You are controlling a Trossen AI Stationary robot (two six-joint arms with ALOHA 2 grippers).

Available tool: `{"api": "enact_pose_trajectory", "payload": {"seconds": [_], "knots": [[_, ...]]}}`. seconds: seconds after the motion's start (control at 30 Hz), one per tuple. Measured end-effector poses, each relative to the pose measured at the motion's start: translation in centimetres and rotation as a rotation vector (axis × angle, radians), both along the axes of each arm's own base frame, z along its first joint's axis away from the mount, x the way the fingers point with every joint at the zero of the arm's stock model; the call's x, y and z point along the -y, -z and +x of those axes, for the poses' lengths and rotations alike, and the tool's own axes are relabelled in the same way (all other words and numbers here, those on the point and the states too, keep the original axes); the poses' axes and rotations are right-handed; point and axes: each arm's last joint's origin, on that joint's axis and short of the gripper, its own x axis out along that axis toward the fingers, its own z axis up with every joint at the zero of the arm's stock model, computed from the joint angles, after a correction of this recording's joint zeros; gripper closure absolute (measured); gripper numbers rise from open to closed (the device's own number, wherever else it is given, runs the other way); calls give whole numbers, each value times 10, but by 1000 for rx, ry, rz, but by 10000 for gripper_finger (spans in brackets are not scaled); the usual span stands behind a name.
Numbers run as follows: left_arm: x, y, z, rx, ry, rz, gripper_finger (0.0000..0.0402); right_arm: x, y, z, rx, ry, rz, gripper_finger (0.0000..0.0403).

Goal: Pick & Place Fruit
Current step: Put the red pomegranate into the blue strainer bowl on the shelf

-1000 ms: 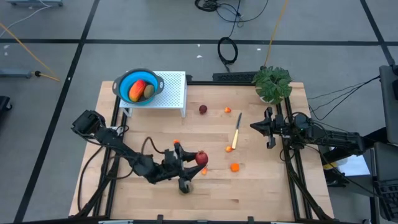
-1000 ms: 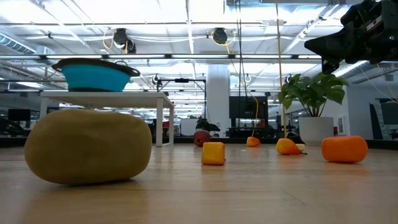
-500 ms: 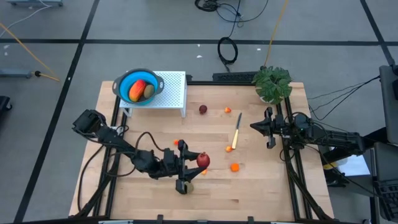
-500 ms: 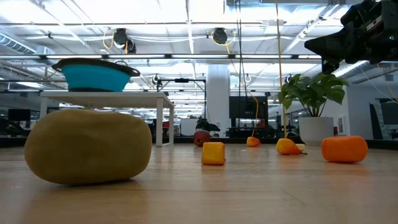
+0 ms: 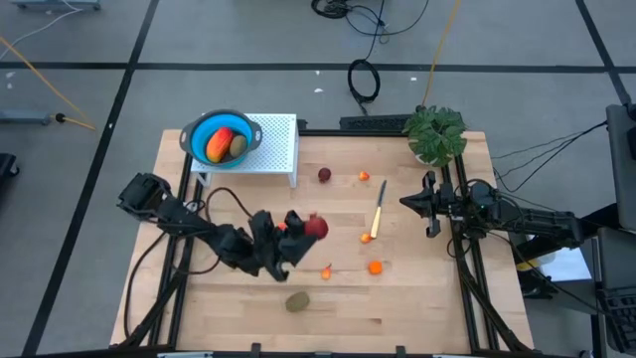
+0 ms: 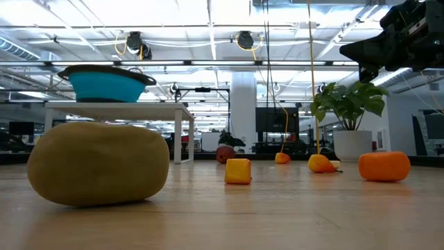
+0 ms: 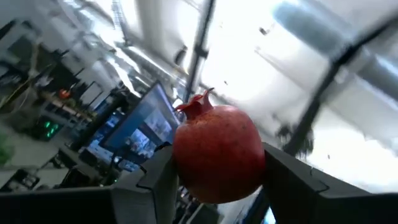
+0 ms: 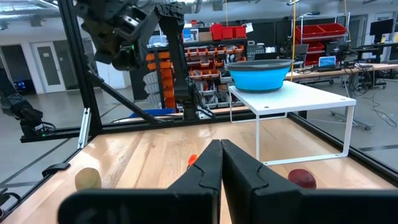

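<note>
Left wrist view showed the left gripper [image 7: 217, 180] clamped on a pomegranate [image 7: 217, 153], probably lifted clear; carry level to the blue bowl [image 5: 222, 139], releasing low; right gripper [image 8: 221, 180] idle, pinched together.

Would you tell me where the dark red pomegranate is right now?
The pomegranate is held in the left gripper, lifted over the table's middle, between the knife and the blue bowl.

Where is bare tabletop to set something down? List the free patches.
Free: the table's near right corner, past the orange piece; also the left strip below the white stand. Crowded: the middle, around the left gripper holding the pomegranate, and the knife.
</note>
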Motion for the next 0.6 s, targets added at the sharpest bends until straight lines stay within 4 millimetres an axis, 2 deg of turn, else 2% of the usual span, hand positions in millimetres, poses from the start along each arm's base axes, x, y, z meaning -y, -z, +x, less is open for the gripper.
{"api": "enact_pose_trajectory", "payload": {"seconds": [0.3,0.6], "knots": [[-17,5,8,5,-3,-323,207,0,1,0,-6,0,1,403],[-20,29,20,-255,-216,-364,206,0,1,0,-5,0,1,403]]}}
